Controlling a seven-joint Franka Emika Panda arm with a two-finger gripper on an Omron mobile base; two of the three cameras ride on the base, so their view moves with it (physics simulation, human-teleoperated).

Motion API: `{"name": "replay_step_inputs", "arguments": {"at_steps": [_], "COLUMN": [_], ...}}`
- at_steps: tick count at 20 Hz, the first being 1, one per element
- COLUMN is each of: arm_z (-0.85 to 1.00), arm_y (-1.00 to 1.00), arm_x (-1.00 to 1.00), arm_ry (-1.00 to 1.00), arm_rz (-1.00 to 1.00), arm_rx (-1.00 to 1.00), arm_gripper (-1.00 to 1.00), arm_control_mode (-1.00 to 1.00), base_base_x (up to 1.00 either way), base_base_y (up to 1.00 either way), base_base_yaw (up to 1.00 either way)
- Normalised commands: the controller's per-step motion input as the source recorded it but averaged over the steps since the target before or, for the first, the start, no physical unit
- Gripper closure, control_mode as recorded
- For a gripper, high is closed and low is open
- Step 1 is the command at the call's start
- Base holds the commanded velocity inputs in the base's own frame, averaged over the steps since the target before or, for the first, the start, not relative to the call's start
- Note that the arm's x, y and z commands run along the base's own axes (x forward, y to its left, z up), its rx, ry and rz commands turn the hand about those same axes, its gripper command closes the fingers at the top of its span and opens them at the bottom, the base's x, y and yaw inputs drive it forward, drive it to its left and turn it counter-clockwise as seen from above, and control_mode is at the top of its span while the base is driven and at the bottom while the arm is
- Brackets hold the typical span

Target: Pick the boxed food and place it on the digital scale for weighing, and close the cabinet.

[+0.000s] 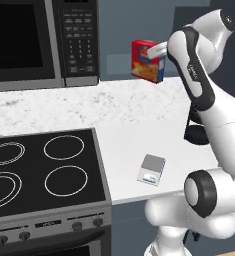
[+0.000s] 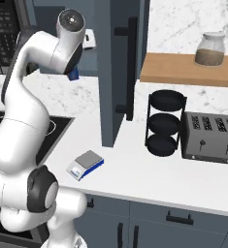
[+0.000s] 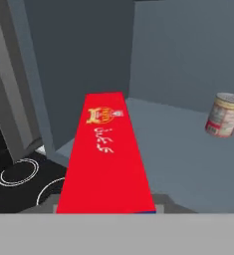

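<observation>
Here jaws (image 1: 150,52) pinch red boxed food (image 1: 148,62), gold crest and white script unreadable

free: bare bench (image 1: 134,135) around scale (image 1: 152,169), stove (image 1: 44,170) left | blocked: open cabinet door (image 2: 116,72) stands right of scale; rack (image 2: 164,123) and toaster (image 2: 212,137) further right; can (image 3: 224,114) on shelf (image 3: 188,149) beside box (image 3: 106,159)

Glossy white rounded arm (image 1: 209,125) with dark joint bands and round black caps.
</observation>
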Motion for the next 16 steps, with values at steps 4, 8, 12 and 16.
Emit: {"name": "replay_step_inputs", "arguments": {"at_steps": [4,8,12,16], "arm_z": [-0.32,-0.75,-1.00,-0.88], "arm_y": [0.00,0.00,0.00,0.00], "arm_x": [-1.00,-0.98,-0.53,-0.04], "arm_ry": [0.01,-0.15,-0.03,0.06], "arm_rz": [0.05,0.02,0.02,0.09], "arm_rx": [-0.05,0.02,0.12,0.01], "arm_gripper": [1.00,1.00,1.00,1.00], "arm_control_mode": [-1.00,-1.00,-1.00,-1.00], "base_base_x": [0.00,0.00,0.00,0.00], "base_base_y": [0.00,0.00,0.00,0.00], "base_base_yaw": [0.00,0.00,0.00,0.00]}}
